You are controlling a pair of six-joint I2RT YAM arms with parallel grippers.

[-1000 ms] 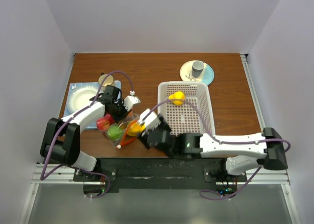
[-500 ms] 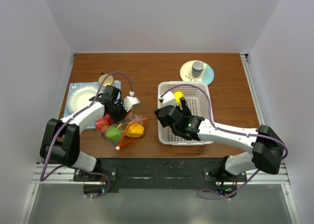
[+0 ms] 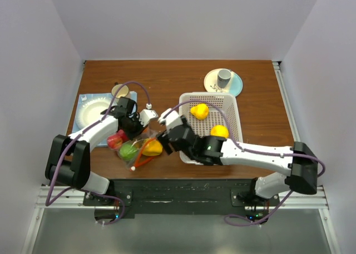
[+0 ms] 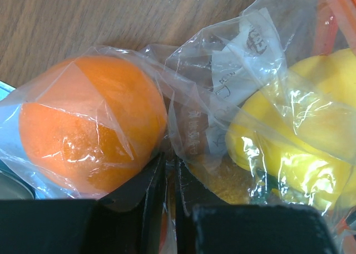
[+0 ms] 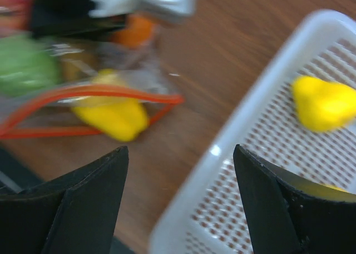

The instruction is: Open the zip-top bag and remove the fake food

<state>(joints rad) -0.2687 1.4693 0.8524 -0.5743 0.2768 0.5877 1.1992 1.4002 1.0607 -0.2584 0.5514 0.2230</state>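
Pinching a fold of the zip-top bag (image 4: 222, 87) between the nearly closed jaws of the left gripper (image 4: 169, 176), right beside an orange fake fruit (image 4: 89, 137) and a yellow fake fruit (image 4: 295, 148), both inside the crinkled plastic. From above, lying on the wooden table (image 3: 167, 79) just left of the white perforated basket (image 3: 231, 106), with the orange-red zip strip (image 5: 83, 93) gaping in a loop toward the near edge. Also inside the bag: a red piece (image 3: 117, 138) and a green piece (image 3: 129, 149), side by side at its left end. Hovering with the right gripper (image 5: 181, 154) spread wide and grasping nothing, over bare wood at the basket's left rim, between bag and basket. Out of the bag and resting in the basket: a yellow piece (image 3: 199, 110) toward the far left corner and a yellow-orange piece (image 3: 219, 132) just beside the right arm. Farther back, past the basket, a small grey cup (image 3: 224, 75) upright on a pale plate (image 3: 235, 87).
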